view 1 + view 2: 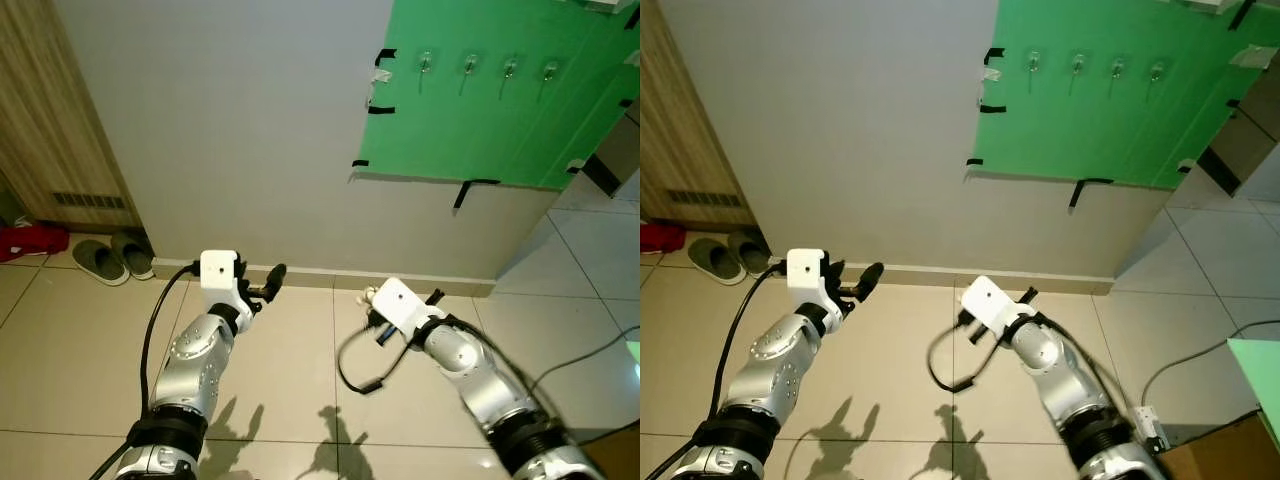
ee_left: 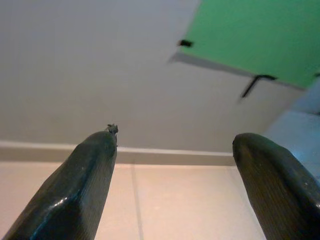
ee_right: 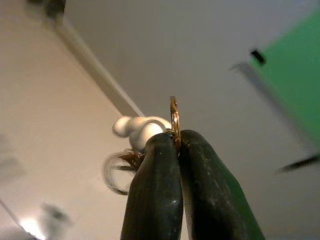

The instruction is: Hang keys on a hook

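The right gripper (image 3: 176, 145) pinches a gold key ring (image 3: 174, 117) edge-on between its closed fingers, leaving the upper arc of the loop proud, presumably so it can slip over a hook. A white charm (image 3: 137, 129) and a further ring dangle below. The left gripper (image 2: 172, 165) is spread wide and empty, low by the skirting. The row of hooks (image 1: 487, 67) sits high on the green panel (image 1: 500, 120), well apart from the keys.

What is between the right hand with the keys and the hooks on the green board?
Nothing stands there. In the left eye view, bare grey wall and the board's lower part separate the right hand, shut on the keys, from the hooks.
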Controlling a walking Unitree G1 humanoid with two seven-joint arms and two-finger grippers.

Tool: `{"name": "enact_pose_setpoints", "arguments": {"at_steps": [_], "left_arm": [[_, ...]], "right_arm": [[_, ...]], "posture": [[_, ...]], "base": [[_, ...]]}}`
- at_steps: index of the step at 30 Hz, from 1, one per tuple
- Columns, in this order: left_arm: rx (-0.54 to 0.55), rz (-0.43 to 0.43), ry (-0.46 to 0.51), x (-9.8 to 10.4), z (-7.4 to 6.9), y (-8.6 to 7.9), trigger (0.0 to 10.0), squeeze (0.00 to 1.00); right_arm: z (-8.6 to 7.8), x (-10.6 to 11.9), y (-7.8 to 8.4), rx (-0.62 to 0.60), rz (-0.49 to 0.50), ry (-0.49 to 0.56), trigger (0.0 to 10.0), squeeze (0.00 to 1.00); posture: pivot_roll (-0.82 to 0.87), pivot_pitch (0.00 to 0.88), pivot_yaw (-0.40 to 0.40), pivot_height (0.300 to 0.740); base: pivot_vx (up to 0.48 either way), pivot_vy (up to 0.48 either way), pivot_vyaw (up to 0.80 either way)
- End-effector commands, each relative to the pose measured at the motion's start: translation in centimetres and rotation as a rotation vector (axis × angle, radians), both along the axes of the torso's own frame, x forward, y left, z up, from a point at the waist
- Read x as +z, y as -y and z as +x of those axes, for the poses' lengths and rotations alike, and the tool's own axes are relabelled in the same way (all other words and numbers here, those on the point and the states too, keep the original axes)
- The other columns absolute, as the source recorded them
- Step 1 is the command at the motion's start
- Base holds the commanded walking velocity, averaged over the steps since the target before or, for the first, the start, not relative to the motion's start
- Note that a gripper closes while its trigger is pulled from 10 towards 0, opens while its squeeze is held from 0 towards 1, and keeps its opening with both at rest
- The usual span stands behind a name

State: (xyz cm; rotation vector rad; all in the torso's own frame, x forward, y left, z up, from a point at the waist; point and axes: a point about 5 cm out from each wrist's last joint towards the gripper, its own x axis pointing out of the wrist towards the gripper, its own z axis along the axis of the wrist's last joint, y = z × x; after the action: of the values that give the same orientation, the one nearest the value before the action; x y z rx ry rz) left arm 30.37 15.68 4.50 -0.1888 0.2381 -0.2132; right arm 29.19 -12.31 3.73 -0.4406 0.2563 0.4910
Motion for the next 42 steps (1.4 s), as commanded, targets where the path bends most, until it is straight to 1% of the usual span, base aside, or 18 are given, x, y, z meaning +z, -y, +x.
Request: {"name": "enact_pose_setpoints", "arguments": {"at_steps": [1,2,3,4,6,8,9,12,13,16,18,24,28,30,32,36,38,42], "left_arm": [[0.075,0.091,-0.027,-1.8,-1.5,-1.4,10.0,0.0],[0.107,0.123,-0.018,-2.0,-1.8,-1.9,10.0,0.0],[0.107,0.123,-0.018,-2.0,-1.8,-1.9,10.0,0.0],[0.1,0.177,0.08,-0.9,-2.7,-2.3,10.0,0.0],[0.076,0.212,0.162,0.4,-3.4,-2.4,10.0,0.0],[0.059,0.236,0.21,1.3,-3.5,-2.3,10.0,0.0],[0.032,0.198,0.225,2.0,-3.2,-1.9,10.0,0.0],[0.01,0.168,0.246,2.4,-2.7,-1.4,10.0,0.0],[0.005,0.17,0.247,2.5,-2.6,-1.3,10.0,0.0],[0.027,0.174,0.199,1.8,-2.1,-1.1,10.0,0.0],[0.057,0.149,0.156,1.3,-1.8,-1.3,10.0,0.0],[0.059,0.143,0.16,1.7,-1.5,-1.4,10.0,0.0],[0.088,0.122,0.153,1.7,-1.4,-1.5,10.0,0.0],[0.081,0.126,0.15,1.7,-1.5,-1.5,10.0,0.0],[0.047,0.15,0.143,1.6,-2.2,-1.6,10.0,0.0],[0.028,0.162,0.141,1.8,-2.1,-1.2,10.0,0.0],[0.027,0.163,0.141,1.8,-1.9,-1.0,10.0,0.0],[0.019,0.164,0.144,2.0,-1.5,-0.5,10.0,0.0]], "right_arm": [[0.1,0.8,1.7,-0.204,0.301,0.023,0.0,0.0],[-0.1,0.9,2.1,-0.254,0.352,0.04,0.0,0.0],[-0.1,0.9,2.1,-0.254,0.352,0.04,0.0,0.0],[-1.1,1.3,3.2,-0.342,0.411,0.104,0.0,0.0],[-2.2,1.8,4.0,-0.373,0.404,0.164,0.0,0.0],[-3.0,2.3,4.3,-0.371,0.398,0.2,0.0,0.0],[-3.4,2.9,4.2,-0.342,0.387,0.222,0.0,0.0],[-3.3,3.0,3.9,-0.329,0.4,0.223,0.0,0.0],[-3.2,3.0,3.8,-0.333,0.402,0.223,0.0,0.0],[-2.9,2.7,3.7,-0.365,0.402,0.205,0.0,0.0],[-3.0,2.6,3.5,-0.379,0.427,0.193,0.0,0.0],[-2.8,2.4,3.8,-0.41,0.458,0.171,0.0,0.0],[-2.7,2.0,4.7,-0.492,0.505,0.151,0.0,0.0],[-2.9,1.9,4.9,-0.504,0.504,0.146,0.0,0.0],[-3.6,1.6,5.3,-0.517,0.484,0.139,0.0,0.0],[-4.3,1.0,5.4,-0.515,0.458,0.115,0.0,0.0],[-4.4,0.8,5.4,-0.504,0.443,0.112,0.0,0.0],[-3.9,1.0,5.3,-0.495,0.451,0.12,0.0,0.0]], "posture": [[0.03,0.0,-0.047,0.74],[0.02,0.0,-0.04,0.74],[0.02,0.0,-0.04,0.74],[0.01,0.0,-0.029,0.74],[0.01,0.0,-0.021,0.74],[0.01,0.0,-0.014,0.74],[0.01,0.0,-0.006,0.74],[0.0,0.0,0.003,0.74],[0.0,0.0,0.005,0.74],[0.0,0.0,0.012,0.74],[0.0,0.0,0.014,0.74],[0.0,0.0,0.014,0.74],[-0.01,0.0,0.008,0.74],[-0.01,0.0,0.007,0.74],[-0.01,0.0,0.003,0.74],[0.0,0.0,0.0,0.74],[0.0,0.0,0.0,0.74],[0.0,0.0,0.007,0.74]], "base": [[0.0,0.0,0.0],[0.0,0.0,0.0],[0.0,0.0,0.0],[0.0,0.0,0.0],[0.0,0.0,0.0],[0.0,0.0,0.0],[0.0,0.0,0.0],[0.0,0.0,0.0],[0.259,0.0,0.0],[0.48,0.0,0.0],[0.48,0.0,0.0],[0.48,0.0,0.0],[0.48,0.0,0.0],[0.48,0.0,0.0],[0.48,0.0,0.0],[0.48,0.0,0.0],[0.48,0.0,0.0],[0.48,0.0,0.0]]}}
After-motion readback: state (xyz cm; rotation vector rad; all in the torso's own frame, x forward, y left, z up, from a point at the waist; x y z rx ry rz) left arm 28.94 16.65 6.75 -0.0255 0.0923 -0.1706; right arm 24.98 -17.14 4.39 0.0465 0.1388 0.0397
